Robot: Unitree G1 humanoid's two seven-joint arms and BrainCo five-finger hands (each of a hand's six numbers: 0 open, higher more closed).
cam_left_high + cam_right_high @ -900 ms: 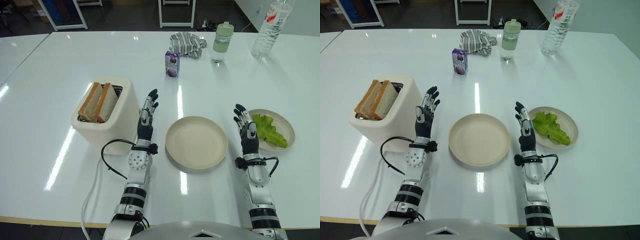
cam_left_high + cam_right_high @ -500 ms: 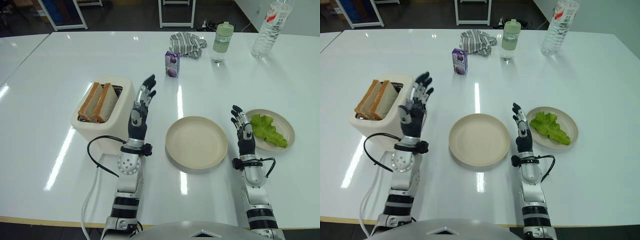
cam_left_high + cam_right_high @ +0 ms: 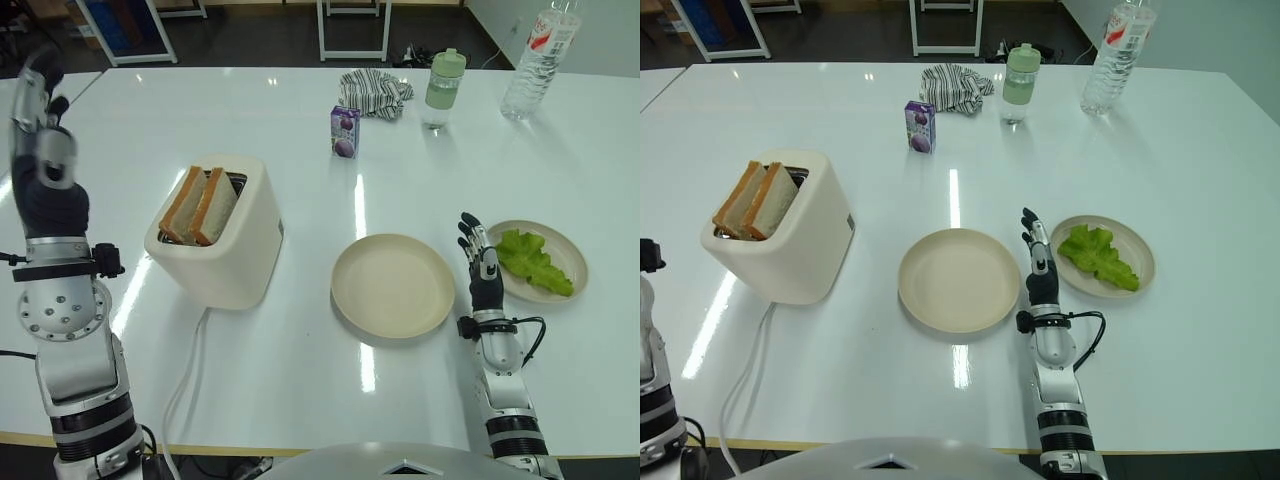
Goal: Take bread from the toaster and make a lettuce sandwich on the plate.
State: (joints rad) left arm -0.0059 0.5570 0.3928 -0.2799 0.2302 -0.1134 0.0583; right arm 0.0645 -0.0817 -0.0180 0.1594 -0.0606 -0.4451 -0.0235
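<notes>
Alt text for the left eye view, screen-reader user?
Two bread slices stand in a toaster, left of an empty plate. Left hand raised at far left; right hand open between that plate and a plate of lettuce.

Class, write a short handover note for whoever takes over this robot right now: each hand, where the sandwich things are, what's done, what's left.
Left hand: open, empty, held high to the left of the toaster.
Right hand: open, empty, between the plate and the lettuce.
Both bread slices sit in the toaster; lettuce lies on its small dish; plate is bare.
Done: nothing. Left: move bread to plate, add lettuce, top it.
</notes>
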